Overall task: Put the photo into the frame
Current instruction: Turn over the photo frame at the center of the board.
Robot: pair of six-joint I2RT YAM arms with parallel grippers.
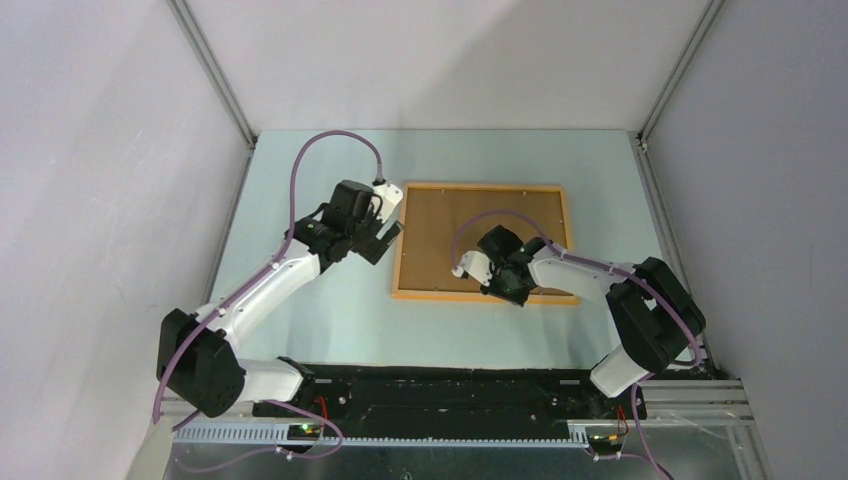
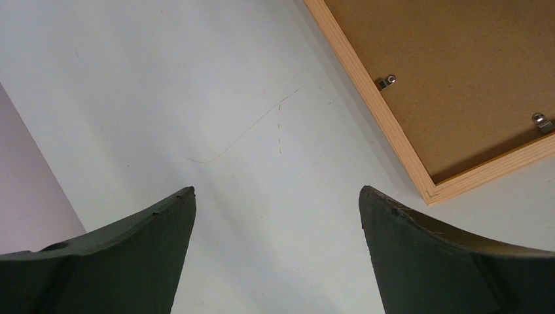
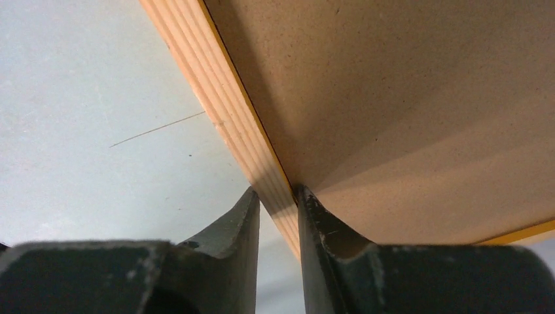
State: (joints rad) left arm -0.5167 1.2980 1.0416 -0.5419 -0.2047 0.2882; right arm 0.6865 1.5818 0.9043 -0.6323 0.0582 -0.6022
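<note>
Grasping step: right gripper (image 3: 278, 191) clamped the rail of the frame (image 3: 213, 108) between its fingers; left gripper (image 2: 277, 190) gaped. Lifting next would need a level hold.

lt-orange frame (image 1: 485, 186), brown backing (image 1: 440, 240), pale-blue table (image 1: 330, 320)

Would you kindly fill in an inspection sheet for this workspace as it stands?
surface: pale table, a few faint scratches.
job's things: the frame lies back-up, brown backing board inside; the photo not seen.
clutter: nothing seen.
grippers: left pincer open above the table beside the frame's corner; right pincer pinching the frame's near rail.
cables: purple cables run along both arms, snagging nothing.
surroundings: plain walls, metal corner posts.
</note>
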